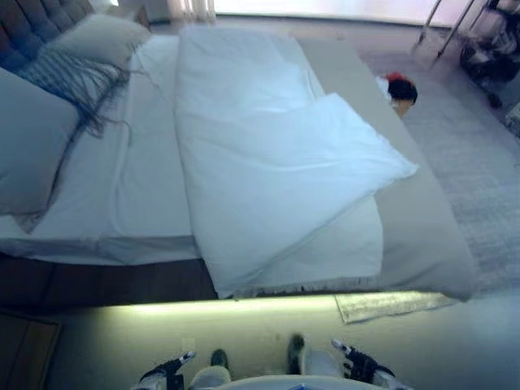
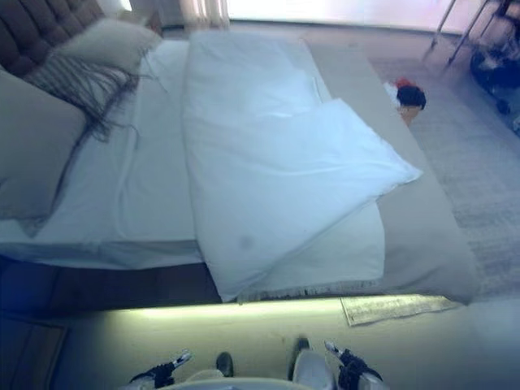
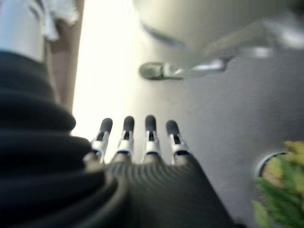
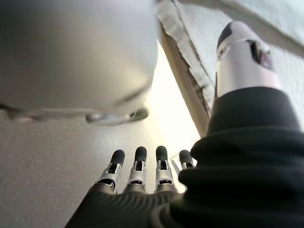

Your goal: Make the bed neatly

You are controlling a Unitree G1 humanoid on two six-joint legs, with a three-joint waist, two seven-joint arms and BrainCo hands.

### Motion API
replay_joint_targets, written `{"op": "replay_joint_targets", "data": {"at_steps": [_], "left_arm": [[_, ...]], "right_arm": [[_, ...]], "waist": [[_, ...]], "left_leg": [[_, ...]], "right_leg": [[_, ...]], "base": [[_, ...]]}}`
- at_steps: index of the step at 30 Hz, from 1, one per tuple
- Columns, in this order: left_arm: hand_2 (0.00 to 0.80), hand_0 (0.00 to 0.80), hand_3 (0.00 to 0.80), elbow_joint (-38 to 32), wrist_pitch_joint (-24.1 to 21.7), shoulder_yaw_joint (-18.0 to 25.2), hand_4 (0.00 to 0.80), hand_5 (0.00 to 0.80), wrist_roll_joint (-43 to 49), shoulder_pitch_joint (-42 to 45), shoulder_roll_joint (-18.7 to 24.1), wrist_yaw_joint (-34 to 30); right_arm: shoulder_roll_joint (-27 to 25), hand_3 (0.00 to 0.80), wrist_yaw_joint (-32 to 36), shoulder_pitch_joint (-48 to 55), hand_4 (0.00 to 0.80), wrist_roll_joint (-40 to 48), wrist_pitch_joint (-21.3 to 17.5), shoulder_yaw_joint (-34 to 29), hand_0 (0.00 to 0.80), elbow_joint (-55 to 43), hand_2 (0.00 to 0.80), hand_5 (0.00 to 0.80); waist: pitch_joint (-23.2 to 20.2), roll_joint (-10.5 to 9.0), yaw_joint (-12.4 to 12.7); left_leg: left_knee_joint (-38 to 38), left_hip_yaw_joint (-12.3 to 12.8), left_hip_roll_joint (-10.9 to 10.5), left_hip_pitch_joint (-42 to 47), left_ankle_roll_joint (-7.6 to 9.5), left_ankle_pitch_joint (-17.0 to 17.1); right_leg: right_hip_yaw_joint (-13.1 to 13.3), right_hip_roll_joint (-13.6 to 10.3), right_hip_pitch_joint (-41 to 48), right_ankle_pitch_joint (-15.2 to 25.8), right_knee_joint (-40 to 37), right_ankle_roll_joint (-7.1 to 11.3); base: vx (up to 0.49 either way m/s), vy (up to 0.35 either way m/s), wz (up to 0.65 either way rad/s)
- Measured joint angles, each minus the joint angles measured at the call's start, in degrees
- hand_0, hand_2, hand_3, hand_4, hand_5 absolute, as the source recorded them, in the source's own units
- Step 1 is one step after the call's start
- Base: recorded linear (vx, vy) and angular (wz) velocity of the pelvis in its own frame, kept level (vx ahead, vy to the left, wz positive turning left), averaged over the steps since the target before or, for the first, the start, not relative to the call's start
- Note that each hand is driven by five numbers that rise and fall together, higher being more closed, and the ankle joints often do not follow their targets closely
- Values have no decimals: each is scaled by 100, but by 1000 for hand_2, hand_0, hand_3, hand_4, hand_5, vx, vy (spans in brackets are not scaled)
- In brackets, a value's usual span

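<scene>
**Bed unmade, both hands idle and empty**

Nearest: left hand (image 1: 168,370) and right hand (image 1: 357,363) low at the bottom edge of the eye views, short of the bed edge. Fingers (image 3: 126,135) of the left straight and spread over bare floor in its wrist view, nothing held. Fingers (image 4: 137,166) of the right likewise straight, nothing between them.

Next out: white duvet (image 1: 268,179) lying across the middle of the bed (image 1: 422,236), one corner folded back on itself so that a point (image 1: 406,169) juts toward the foot end. Near hem (image 1: 301,286) hanging just over the mattress edge. Grey cover bare to the right of the duvet; white sheet (image 1: 138,187) bare to the left.

Further: large pillow (image 1: 28,146) at the left margin, fringed grey throw (image 1: 77,81) draped beside it, second pillow (image 1: 97,36) against the tufted headboard (image 1: 36,20). On the floor beyond the bed, a small red and dark object (image 1: 400,88), not identifiable.

Handling, as judgement: duvet soft, limp, bulky yet light; likely to drag and bunch rather than slide flat. Best taken at the folded point or near hem, pinched through the thickness, one hand per corner, then drawn out.

View differences: only the eye views show the fold and the whole bed. Right wrist view alone shows the fringed hem (image 4: 183,52) close; left wrist view alone shows a green plant (image 3: 280,185).
</scene>
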Motion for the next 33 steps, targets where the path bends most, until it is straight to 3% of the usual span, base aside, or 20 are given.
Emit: {"op": "replay_joint_targets", "data": {"at_steps": [4,5,6,9,10,15,22,33], "left_arm": [[0,0,0,-166,-122,38,0,0,-274,153,-240,49],[0,0,0,-166,-142,-3,0,0,-271,141,-225,49],[0,0,0,-183,-189,-11,0,0,-269,139,-227,47],[0,0,0,-183,-238,-59,0,0,-255,7,-252,48],[0,0,0,-163,-238,-140,0,0,-255,-59,-254,43],[0,0,0,-262,-225,-460,0,0,-273,-597,-227,-64],[0,0,0,-370,-206,-506,0,0,-457,-640,-300,-178],[0,0,0,-739,-302,-678,0,0,-781,-695,-320,-341]], "right_arm": [[-164,0,-245,-320,0,201,-96,-66,0,-345,0,0],[-183,0,-279,-386,0,349,-162,-66,0,-468,0,0],[-221,0,-316,-507,0,549,-259,-49,0,-529,0,0],[-301,0,-520,-938,0,972,-559,-58,0,-567,0,0],[-335,0,-570,-1110,0,1144,-631,-60,0,-642,0,0],[-620,0,-750,-1920,0,1554,-679,-64,0,-1009,0,0],[-1118,0,-439,-3076,0,1743,-185,-154,0,-1363,0,0],[-1886,0,-66,-3950,0,1901,325,-152,0,-1406,0,0]], "waist": [[263,412,67],[308,413,46],[329,409,64],[355,477,193],[434,551,195],[733,630,181],[1236,1068,213],[1674,1170,351]], "left_leg": [[800,-62,341,-90,-403,-391],[1175,-194,344,-200,-363,-496],[1371,-398,344,-388,-338,-566],[765,-455,259,-471,-185,-460],[678,-474,264,-458,-318,-306],[587,-480,3,-823,-166,-183],[630,-510,-54,-1106,-148,-170],[820,-506,-132,-1678,-141,-144]], "right_leg": [[-106,241,337,36,-94,-325],[-66,244,425,78,-96,-492],[-4,237,466,104,-183,-543],[12,263,267,187,-322,-517],[-30,283,225,282,-342,-510],[-156,-9,-64,540,-498,-330],[-255,-77,-281,541,-459,-284],[-159,-177,-1057,335,141,-313]], "base": [[205,4,9],[48,95,5],[-12,103,0],[-56,101,-41],[-107,133,-58],[-45,94,6],[-19,41,10],[-40,-13,1]]}}
